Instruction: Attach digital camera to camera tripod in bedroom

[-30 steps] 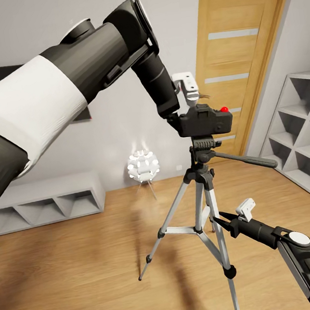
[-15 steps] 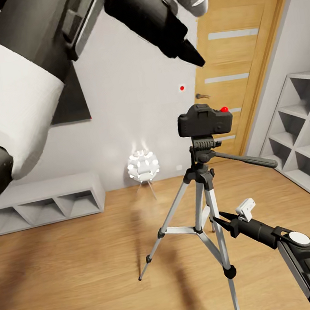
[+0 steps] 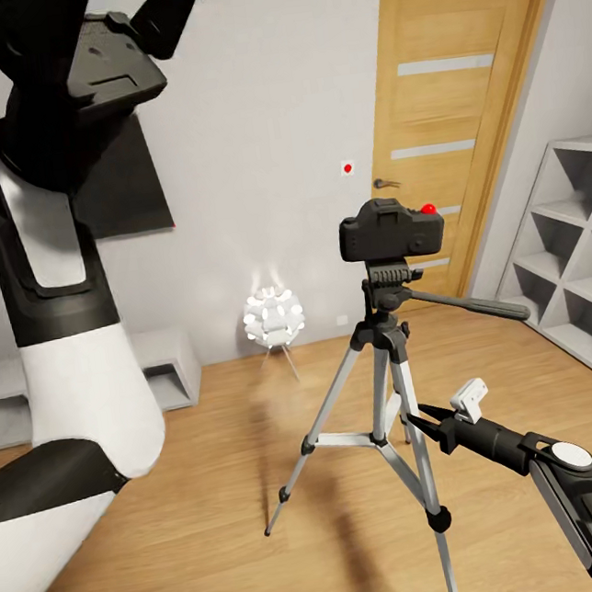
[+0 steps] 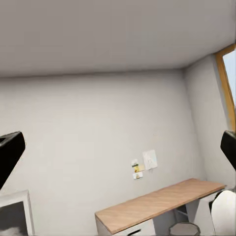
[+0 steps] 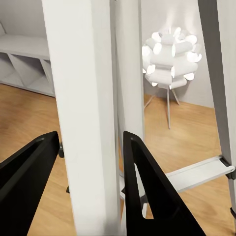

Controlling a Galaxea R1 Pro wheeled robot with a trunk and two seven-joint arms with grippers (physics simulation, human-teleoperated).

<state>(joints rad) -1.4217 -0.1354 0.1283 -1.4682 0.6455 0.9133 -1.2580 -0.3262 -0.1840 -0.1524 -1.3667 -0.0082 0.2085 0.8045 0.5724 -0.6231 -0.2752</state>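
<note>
Atop silver-legged camera tripod (image 3: 389, 386): matte-black digital camera (image 3: 392, 230). Right fingers (image 5: 142, 191) clamp leg; left fingers (image 4: 10, 155) apart.

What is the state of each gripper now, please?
Left gripper: jaws open, holding nothing.
Right gripper: jaws shut on a leg of the camera tripod.
</note>
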